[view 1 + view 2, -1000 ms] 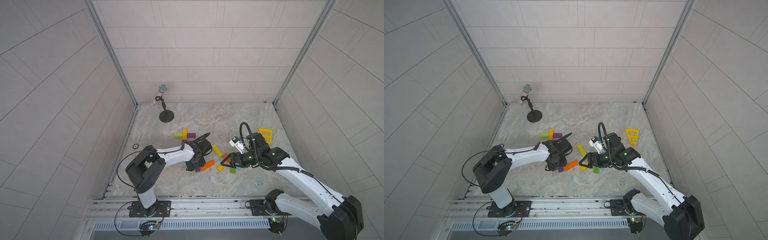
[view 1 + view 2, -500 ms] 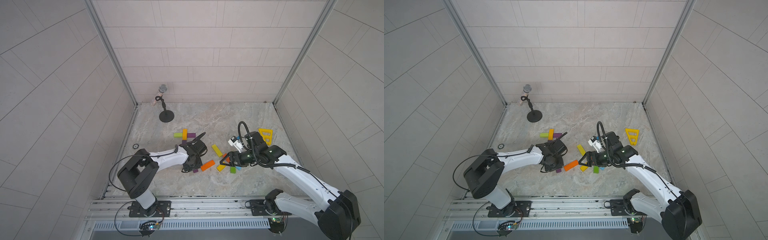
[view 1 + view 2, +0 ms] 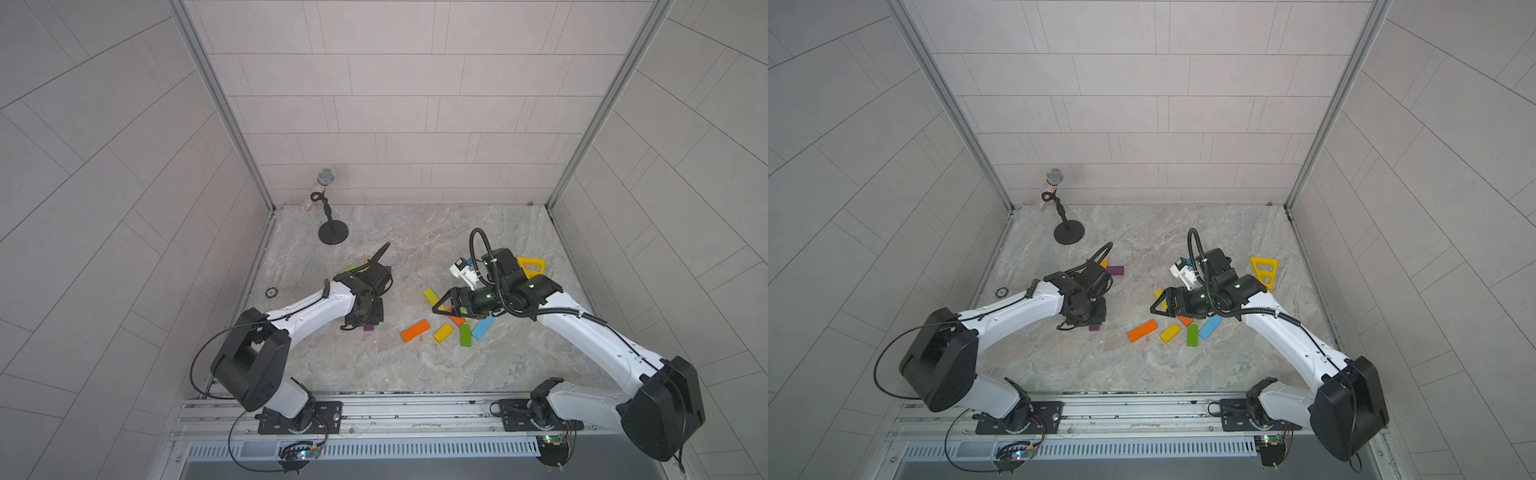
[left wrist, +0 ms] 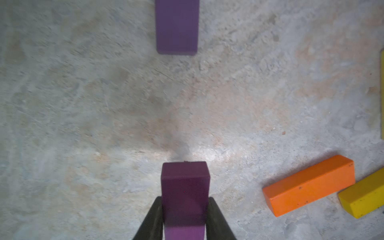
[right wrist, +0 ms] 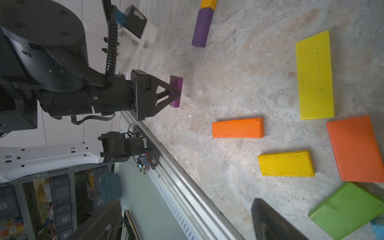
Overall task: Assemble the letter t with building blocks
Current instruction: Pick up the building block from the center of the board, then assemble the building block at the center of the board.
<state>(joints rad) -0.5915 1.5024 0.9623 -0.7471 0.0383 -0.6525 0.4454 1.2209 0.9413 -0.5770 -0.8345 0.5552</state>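
Note:
My left gripper (image 4: 185, 200) is shut on a small purple block (image 4: 185, 182), held level just above the floor; in both top views only a corner of the block (image 3: 369, 328) shows under the gripper (image 3: 365, 320). Farther back lies another purple block (image 4: 176, 27) beside a yellow-orange one (image 5: 208, 3). My right gripper (image 3: 441, 306) hovers open and empty over the loose blocks: orange (image 3: 414, 331), yellow (image 3: 443, 332), green (image 3: 466, 335), light blue (image 3: 482, 328), and a flat yellow one (image 3: 430, 296). Its dark fingertips (image 5: 268, 216) stand wide apart.
A microphone on a black stand (image 3: 332, 232) is at the back left. A yellow triangular frame (image 3: 532, 266) lies behind the right arm. A small ring (image 3: 271, 292) sits by the left wall. The metal rail (image 3: 415, 405) runs along the front edge.
The left gripper has closed on the purple block and drawn it left, away from the orange block. The right arm has moved back and a little left.

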